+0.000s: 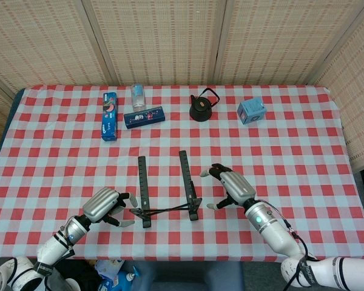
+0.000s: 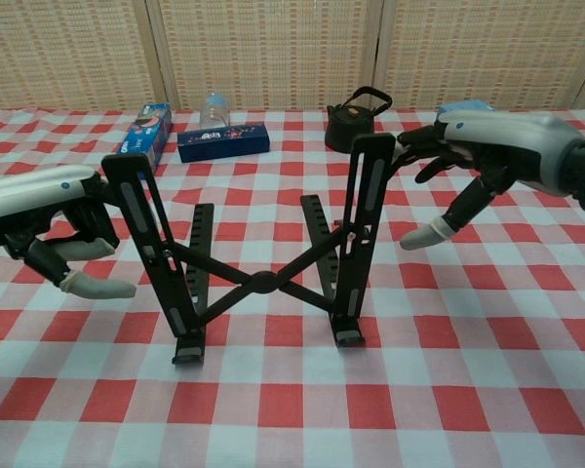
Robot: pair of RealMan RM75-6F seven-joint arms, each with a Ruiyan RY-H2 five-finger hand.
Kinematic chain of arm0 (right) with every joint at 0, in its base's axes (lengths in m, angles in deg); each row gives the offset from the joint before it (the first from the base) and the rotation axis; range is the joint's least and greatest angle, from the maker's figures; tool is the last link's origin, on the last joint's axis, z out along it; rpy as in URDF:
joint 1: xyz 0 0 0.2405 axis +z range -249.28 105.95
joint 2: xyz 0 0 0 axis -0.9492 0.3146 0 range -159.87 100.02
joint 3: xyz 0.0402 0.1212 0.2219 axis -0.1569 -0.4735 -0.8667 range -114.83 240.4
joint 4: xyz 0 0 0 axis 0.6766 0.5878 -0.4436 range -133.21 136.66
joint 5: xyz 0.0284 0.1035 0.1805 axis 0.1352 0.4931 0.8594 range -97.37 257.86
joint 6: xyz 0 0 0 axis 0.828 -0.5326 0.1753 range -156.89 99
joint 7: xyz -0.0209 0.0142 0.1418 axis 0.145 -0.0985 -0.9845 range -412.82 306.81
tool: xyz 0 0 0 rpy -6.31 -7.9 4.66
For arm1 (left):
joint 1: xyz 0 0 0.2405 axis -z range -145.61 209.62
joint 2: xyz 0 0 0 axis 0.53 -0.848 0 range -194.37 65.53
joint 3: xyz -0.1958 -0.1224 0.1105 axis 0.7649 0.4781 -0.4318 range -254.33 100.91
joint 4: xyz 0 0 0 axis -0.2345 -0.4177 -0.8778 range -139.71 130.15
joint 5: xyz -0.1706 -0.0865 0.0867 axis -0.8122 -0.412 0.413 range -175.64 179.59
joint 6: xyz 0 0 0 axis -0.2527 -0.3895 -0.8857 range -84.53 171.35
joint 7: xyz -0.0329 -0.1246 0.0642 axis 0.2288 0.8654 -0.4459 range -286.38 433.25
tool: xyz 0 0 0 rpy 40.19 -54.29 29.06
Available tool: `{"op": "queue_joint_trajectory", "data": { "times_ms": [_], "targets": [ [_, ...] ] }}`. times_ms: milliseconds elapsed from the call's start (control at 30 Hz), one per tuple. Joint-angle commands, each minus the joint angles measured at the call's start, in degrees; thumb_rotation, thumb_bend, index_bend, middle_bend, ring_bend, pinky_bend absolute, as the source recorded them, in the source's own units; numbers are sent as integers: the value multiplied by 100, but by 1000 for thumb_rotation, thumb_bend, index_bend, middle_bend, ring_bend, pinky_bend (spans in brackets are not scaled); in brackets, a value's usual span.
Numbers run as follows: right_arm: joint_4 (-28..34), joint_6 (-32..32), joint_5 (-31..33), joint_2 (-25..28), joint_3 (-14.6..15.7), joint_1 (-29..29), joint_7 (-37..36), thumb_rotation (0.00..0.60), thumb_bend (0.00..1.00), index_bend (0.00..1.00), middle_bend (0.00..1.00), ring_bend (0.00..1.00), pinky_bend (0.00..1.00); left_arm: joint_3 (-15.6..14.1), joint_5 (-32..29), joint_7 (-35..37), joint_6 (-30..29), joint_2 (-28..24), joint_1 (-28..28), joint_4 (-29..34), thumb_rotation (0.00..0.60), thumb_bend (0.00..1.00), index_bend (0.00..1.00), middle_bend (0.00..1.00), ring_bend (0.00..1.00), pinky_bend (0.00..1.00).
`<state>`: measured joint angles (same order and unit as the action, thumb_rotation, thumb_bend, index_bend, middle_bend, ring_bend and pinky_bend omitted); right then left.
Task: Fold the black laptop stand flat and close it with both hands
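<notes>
The black laptop stand stands unfolded near the table's front edge, its two slotted arms raised and joined by a crossed brace. My left hand hovers just left of the stand's left arm with fingers apart, holding nothing. My right hand is just right of the right arm, fingers spread, its fingertips close to the arm's top; I cannot tell whether they touch.
Along the back of the red-checked table lie a blue snack box, a clear bottle, a dark blue box, a black kettle and a light blue box.
</notes>
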<state>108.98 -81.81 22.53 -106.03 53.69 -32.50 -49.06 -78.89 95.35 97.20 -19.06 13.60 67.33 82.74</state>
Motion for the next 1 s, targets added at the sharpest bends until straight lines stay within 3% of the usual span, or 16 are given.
{"op": "queue_joint_trajectory", "data": {
  "times_ms": [33, 300, 467, 1000],
  "targets": [
    [-78, 42, 127, -149, -13, 120, 186, 600, 51, 294, 240, 80, 128, 45, -88, -72, 92, 94, 34, -2, 486, 175, 475, 970, 859, 938],
    [-127, -8, 314, -300, 24, 242, 570, 600, 51, 347, 242, 84, 128, 119, -288, -210, 198, 308, 44, -5, 492, 174, 502, 977, 866, 946],
    [-152, -12, 385, -319, 26, 252, 605, 600, 51, 348, 242, 84, 128, 151, -395, -277, 263, 436, 46, -79, 532, 175, 530, 987, 873, 958],
    [-204, 14, 490, -379, 26, 301, 659, 600, 51, 348, 242, 84, 128, 178, -525, -312, 351, 637, 30, -239, 580, 216, 589, 998, 883, 963]
  ]
}}
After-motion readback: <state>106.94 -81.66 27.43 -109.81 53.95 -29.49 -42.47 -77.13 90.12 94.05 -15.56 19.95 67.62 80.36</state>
